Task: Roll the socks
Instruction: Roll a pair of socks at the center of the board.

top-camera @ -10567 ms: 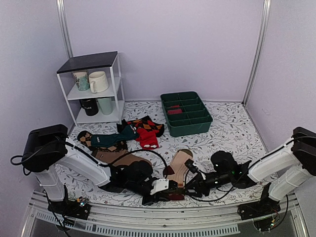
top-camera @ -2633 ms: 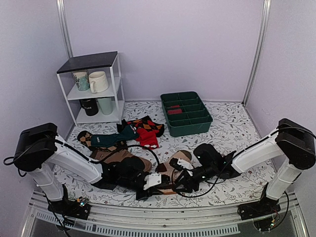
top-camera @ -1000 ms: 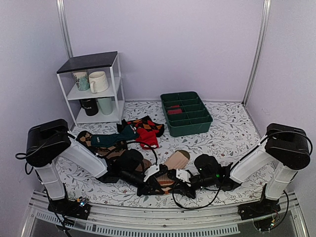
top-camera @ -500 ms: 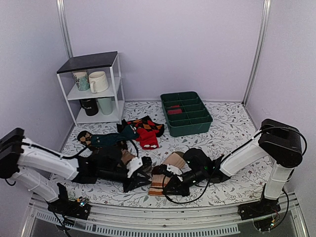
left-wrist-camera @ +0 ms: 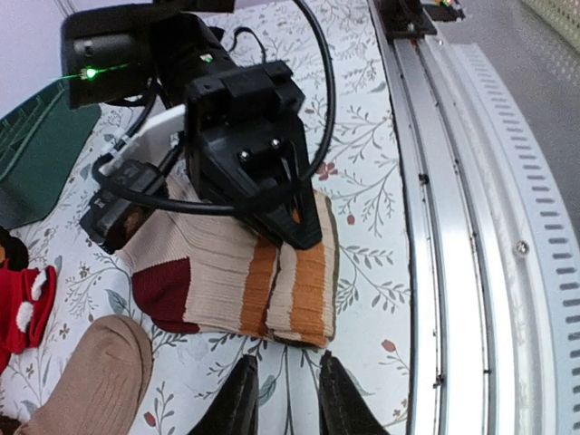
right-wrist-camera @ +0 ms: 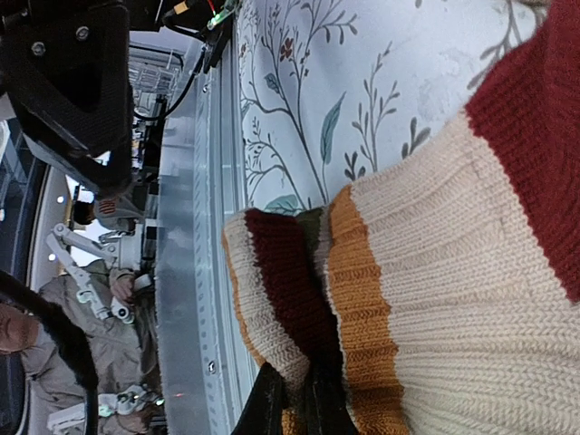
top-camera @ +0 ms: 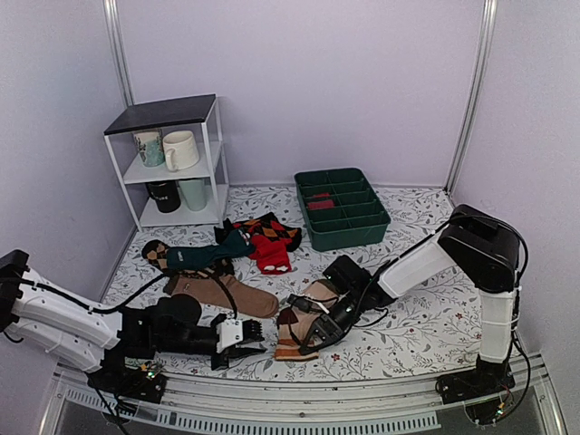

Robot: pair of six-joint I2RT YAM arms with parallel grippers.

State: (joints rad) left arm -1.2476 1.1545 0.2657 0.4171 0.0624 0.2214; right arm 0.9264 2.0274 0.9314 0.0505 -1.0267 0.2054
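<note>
The socks (top-camera: pixel 286 344) lie folded near the table's front edge: beige knit with a maroon patch and orange stripes. The left wrist view shows the socks (left-wrist-camera: pixel 227 276) as a flat folded stack. My right gripper (top-camera: pixel 306 337) reaches over them from the right and is shut on their striped end. In the right wrist view its fingers (right-wrist-camera: pixel 272 408) pinch a maroon-and-beige fold of the socks (right-wrist-camera: pixel 435 272). My left gripper (top-camera: pixel 246 335) is raised above the table just left of the socks. The left gripper (left-wrist-camera: pixel 285 408) is open a little, with only tablecloth between its fingers.
A plain brown sock (top-camera: pixel 222 292) lies left of the pair, with a teal sock (top-camera: pixel 204 256) and red argyle socks (top-camera: pixel 267 240) behind it. A green compartment tray (top-camera: pixel 343 208) stands at the back, a white shelf with mugs (top-camera: pixel 172 163) at back left. A metal rail (left-wrist-camera: pixel 471 227) runs along the front edge.
My left gripper has let go of the socks, opened a little and drawn back left. My right gripper has closed on the socks' end, its arm now angled in from further back.
</note>
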